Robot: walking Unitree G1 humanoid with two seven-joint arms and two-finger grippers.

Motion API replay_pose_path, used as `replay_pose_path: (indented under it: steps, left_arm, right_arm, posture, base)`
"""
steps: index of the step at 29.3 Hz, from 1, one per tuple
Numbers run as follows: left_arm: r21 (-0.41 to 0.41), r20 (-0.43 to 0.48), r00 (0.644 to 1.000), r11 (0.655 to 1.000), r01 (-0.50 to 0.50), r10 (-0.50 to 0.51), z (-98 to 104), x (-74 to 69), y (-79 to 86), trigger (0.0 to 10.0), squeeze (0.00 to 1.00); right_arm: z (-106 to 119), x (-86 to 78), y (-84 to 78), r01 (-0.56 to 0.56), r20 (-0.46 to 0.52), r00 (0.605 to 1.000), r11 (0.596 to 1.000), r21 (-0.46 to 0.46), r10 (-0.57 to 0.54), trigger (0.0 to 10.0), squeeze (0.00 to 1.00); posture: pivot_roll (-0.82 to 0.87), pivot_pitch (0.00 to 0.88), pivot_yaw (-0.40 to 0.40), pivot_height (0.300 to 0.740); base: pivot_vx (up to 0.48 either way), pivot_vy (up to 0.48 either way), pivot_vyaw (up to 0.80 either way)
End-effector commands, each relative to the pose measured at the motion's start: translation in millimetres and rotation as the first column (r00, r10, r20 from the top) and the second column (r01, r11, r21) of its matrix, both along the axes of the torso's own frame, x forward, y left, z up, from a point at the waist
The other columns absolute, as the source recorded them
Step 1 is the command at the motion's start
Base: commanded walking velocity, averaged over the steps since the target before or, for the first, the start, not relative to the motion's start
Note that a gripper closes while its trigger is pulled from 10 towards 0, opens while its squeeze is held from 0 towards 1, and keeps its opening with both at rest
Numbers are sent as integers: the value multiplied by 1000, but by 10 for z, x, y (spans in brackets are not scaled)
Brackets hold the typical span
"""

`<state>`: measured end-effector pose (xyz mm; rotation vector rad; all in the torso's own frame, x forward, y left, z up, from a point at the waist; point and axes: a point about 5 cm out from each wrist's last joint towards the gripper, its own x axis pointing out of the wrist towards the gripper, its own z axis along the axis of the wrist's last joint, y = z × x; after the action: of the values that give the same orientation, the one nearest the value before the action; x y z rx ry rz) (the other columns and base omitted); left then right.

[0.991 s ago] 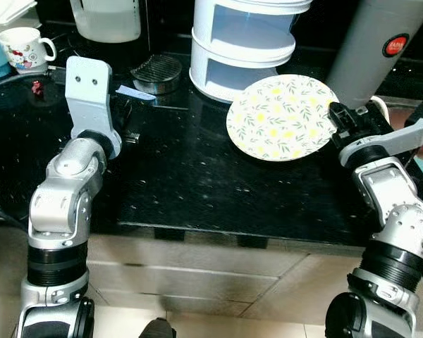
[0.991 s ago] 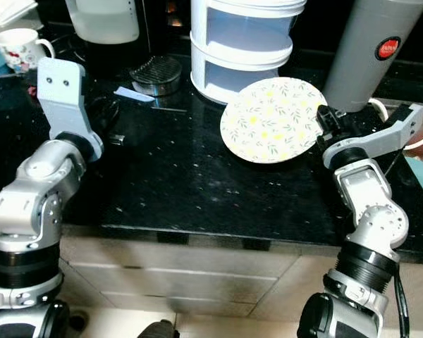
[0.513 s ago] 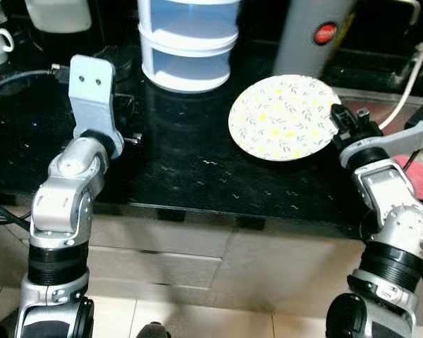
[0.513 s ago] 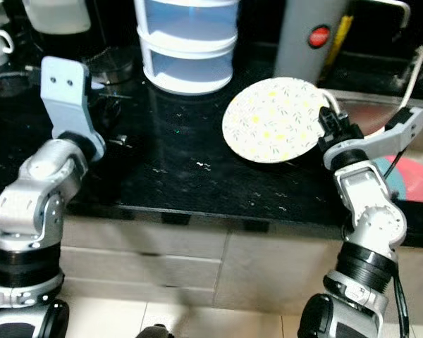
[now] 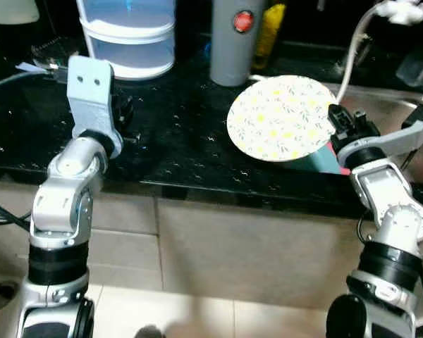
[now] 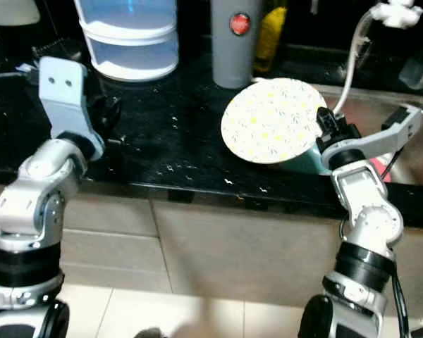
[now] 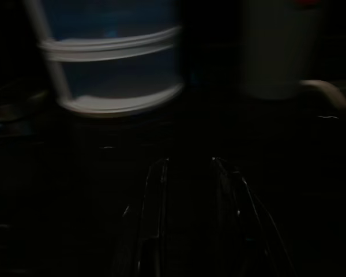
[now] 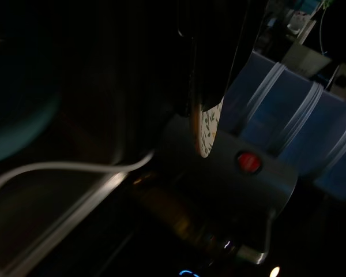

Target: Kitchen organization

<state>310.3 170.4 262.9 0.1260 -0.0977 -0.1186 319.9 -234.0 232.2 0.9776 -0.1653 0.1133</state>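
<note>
- Left eye view: the right gripper (image 5: 336, 117) is pinching the right edge of a round floral plate (image 5: 280, 117), holding it tilted above the near edge of the black countertop (image 5: 183, 148), just left of the steel sink (image 5: 391, 113). Something teal is lying under the plate's lower right edge. A grey cylinder (image 5: 232, 39) with a red round mark is standing at the far side, with a yellow bottle (image 5: 269, 27) beside it on the right. A white and blue tiered container (image 5: 132, 35) is standing far left. The left arm is reaching over the left part of the counter, and its gripper is hidden behind the wrist plate here.
- Right eye view: the same scene is showing; a white hose (image 6: 352, 49) is curving down toward the sink at the far right.
- Left wrist view: it is very dark. The left gripper (image 7: 188, 167) is hovering over the counter with its two fingers (image 7: 155, 190) spread a little apart and holding nothing, pointing toward the tiered container and the grey cylinder.
- Right wrist view: the dark fingers are clamping the plate's rim, which is showing edge-on. Beyond it the grey cylinder with its red mark and the blue container are appearing.
</note>
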Motion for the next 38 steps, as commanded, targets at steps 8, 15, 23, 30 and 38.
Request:
replay_pose_path:
  steps: [8,15,23,30,38]
  left_arm:
    - [-6,-14,1000,1000,2,-2,-27,0,-10,10000,0]
    - [-8,-16,1000,1000,3,-3,-28,1,-15,10000,0]
    - [-12,-20,1000,1000,5,-5,-27,7,-22,10000,0]
    - [-26,-21,1000,1000,-2,2,-19,12,-9,10000,0]
    - [-24,13,992,992,-122,122,76,61,257,10000,0]
  right_arm:
    - [48,-11,20,-2,22,1000,1000,7,2,10000,0]
    - [39,-11,35,-4,18,1000,1000,7,4,10000,0]
    - [34,-20,47,-2,15,1000,1000,5,2,10000,0]
    - [45,-15,181,-25,20,999,999,-39,26,10000,0]
    - [61,35,796,-222,49,975,968,114,217,10000,0]
  posture:
    - [127,29,-62,740]
    - [127,29,-62,740]
    - [126,32,-61,740]
    - [124,32,-56,740]
    - [130,29,-55,740]
  base:
    - [0,-109,0]
    - [0,0,0]
    - [0,0,0]
    - [0,0,0]
    - [0,0,0]
